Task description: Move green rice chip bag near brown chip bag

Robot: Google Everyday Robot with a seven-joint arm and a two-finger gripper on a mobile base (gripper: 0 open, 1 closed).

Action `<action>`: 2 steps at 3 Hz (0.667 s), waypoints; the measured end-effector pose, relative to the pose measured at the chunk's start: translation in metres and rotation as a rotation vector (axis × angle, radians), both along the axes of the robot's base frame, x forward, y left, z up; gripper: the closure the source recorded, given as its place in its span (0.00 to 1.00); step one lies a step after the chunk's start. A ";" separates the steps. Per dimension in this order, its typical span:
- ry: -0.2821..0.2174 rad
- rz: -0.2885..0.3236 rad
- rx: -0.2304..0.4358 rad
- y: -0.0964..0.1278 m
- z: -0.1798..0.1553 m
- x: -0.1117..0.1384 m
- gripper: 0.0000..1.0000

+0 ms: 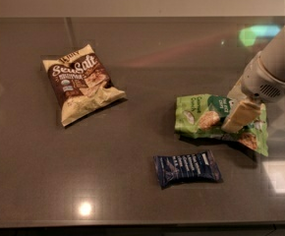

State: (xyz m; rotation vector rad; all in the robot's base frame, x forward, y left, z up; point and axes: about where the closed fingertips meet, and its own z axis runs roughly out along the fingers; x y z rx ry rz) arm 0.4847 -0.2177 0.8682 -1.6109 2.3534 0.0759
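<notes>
The green rice chip bag [201,116] lies flat on the dark table at the right of centre. The brown chip bag [81,82], cream with a dark brown "Sea Salt" panel, lies at the left, well apart from it. My gripper [235,122] comes in from the upper right on a white arm and sits low over the right half of the green bag, touching or almost touching it. The arm hides part of the bag's right side.
A small dark blue wrapped bar [187,167] lies just in front of the green bag. The dark glossy table [142,53] runs back to a pale wall; its front edge is near the bottom of the view.
</notes>
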 end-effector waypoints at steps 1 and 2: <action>0.004 -0.016 0.000 0.003 0.012 0.013 0.85; -0.007 -0.016 0.015 0.014 0.030 0.041 1.00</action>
